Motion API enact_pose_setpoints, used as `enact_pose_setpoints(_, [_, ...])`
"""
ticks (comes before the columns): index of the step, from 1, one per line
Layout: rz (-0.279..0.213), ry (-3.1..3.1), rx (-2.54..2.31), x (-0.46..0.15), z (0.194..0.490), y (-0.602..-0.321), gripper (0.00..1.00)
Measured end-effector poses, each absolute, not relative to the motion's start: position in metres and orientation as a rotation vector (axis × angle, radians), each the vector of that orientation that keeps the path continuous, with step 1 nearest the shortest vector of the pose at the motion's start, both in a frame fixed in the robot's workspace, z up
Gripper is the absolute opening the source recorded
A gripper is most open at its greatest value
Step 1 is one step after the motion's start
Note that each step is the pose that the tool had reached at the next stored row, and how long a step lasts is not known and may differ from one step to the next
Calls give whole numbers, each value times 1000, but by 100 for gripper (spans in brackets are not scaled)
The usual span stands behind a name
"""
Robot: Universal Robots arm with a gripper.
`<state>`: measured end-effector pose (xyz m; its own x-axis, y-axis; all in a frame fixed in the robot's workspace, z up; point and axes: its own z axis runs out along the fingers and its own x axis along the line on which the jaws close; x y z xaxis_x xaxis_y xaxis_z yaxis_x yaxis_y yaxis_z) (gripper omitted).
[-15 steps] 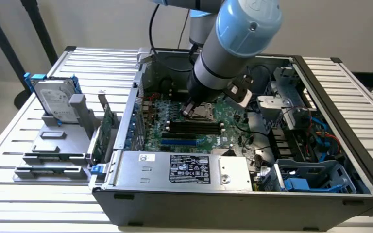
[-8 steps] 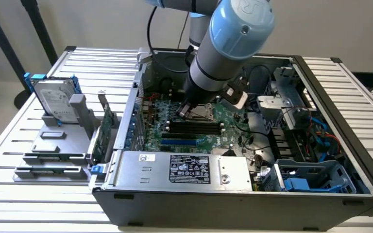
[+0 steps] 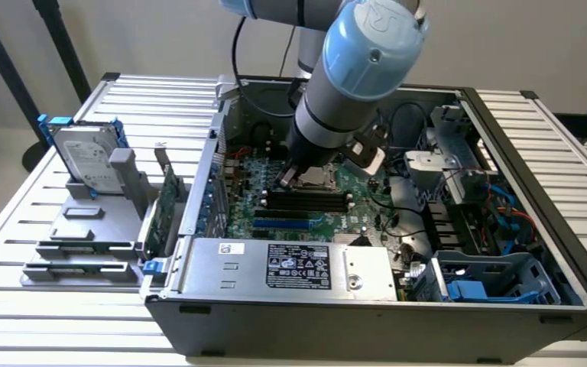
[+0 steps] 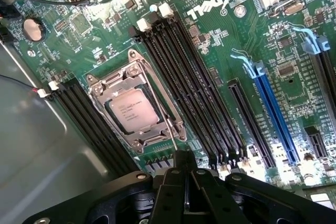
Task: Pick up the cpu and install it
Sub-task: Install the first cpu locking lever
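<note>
Open computer case (image 3: 375, 306) on slatted table (image 3: 28, 252), green motherboard (image 4: 220, 61) inside. Hard drive (image 3: 85, 157) upright in holder at exterior view's left. Arm's gripper (image 3: 309, 174) low over board centre; jaws shut. Black memory slots (image 4: 194, 87) beside socket (image 4: 137, 109). Cpu (image 4: 132, 109) seated flat within socket frame.

Shiny silver-grey metal on the cpu (image 4: 132, 109), bright bare metal on its socket frame (image 4: 137, 104); glossy green motherboard (image 4: 220, 51); matt black plastic memory slots (image 4: 194, 85).
</note>
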<state>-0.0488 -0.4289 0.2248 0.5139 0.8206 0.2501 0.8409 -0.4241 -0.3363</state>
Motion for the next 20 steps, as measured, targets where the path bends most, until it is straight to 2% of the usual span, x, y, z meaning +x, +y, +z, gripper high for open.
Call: enact_pose_setpoints(20, [-84, -1363, -2367, -60, 195, -422, 11])
